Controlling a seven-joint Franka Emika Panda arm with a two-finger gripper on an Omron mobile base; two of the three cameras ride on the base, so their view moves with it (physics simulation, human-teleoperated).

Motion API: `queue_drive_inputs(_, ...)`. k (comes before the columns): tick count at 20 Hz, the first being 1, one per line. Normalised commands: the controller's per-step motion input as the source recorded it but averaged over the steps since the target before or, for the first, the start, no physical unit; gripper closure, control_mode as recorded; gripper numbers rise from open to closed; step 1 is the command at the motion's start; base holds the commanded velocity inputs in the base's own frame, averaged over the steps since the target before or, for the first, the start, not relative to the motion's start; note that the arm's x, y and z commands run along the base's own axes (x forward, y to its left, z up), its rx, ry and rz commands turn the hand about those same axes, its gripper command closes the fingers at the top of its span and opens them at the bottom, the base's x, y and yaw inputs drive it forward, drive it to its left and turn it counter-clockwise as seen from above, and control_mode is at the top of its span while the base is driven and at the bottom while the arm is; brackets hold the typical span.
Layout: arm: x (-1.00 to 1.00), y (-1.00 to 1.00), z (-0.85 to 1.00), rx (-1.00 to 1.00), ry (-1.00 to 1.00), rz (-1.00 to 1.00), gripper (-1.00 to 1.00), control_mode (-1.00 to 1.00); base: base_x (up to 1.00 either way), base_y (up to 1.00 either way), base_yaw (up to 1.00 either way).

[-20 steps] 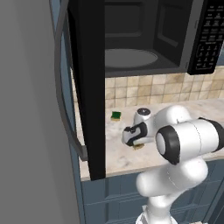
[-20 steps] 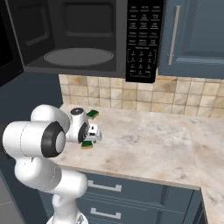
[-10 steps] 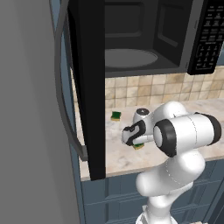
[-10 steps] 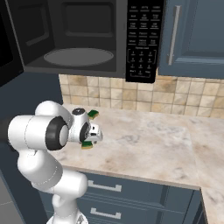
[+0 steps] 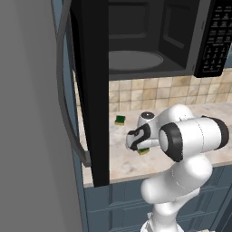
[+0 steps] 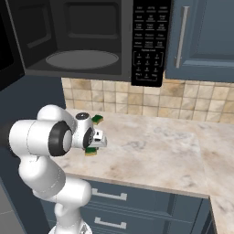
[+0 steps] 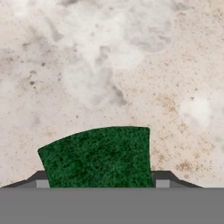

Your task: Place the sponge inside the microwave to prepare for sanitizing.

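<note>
I am looking at the microwave (image 5: 154,41) first, the biggest thing in front of me: it is hanging above the tabletop (image 6: 160,151) with its door (image 5: 90,90) swung wide open toward the left, the curved handle (image 5: 65,113) standing out from it. Its dark cavity is showing a round turntable (image 6: 82,59), and the keypad panel (image 6: 148,43) is sitting on its right side. To the right of the panel a blue cabinet door (image 6: 201,41) with a long bar handle is hanging on the wall. Beige tiles (image 6: 183,103) are running behind the marbled tabletop, and blue drawers (image 6: 137,205) are sitting under it.

My arm is bending low over the front part of the tabletop, and the claw (image 7: 100,183) is pointing down at the sponge (image 7: 99,156). The sponge is lying on the tabletop right beneath the hand, its green top (image 5: 144,150) over a tan layer peeking out from under the wrist in the base views. In the hand view the two fingertips (image 7: 41,179) are flanking the sponge's sides very closely, but I cannot tell whether they are pressing on it or just standing beside it. The sponge is well below the microwave's opening.

Behind the hand, near the tiles, a smaller green sponge (image 5: 120,120) is lying apart from the first one.
</note>
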Motion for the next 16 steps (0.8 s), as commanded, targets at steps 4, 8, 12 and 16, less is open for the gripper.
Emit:
queue_drive_inputs(4,0.0,0.03,-0.02,0.0,-0.01,0.0,1.0,-1.0,0.0,0.0,0.0)
queue_drive_inputs(8,0.0,0.0,0.0,0.0,0.0,0.0,1.0,-1.0,0.0,0.0,0.0)
queue_drive_inputs(12,-0.15,0.0,0.36,0.0,-0.08,-0.1,1.0,-1.0,0.0,0.0,0.0)
queue_drive_inputs(16,-0.45,0.0,0.7,0.0,-0.18,-0.22,1.0,-1.0,0.0,0.0,0.0)
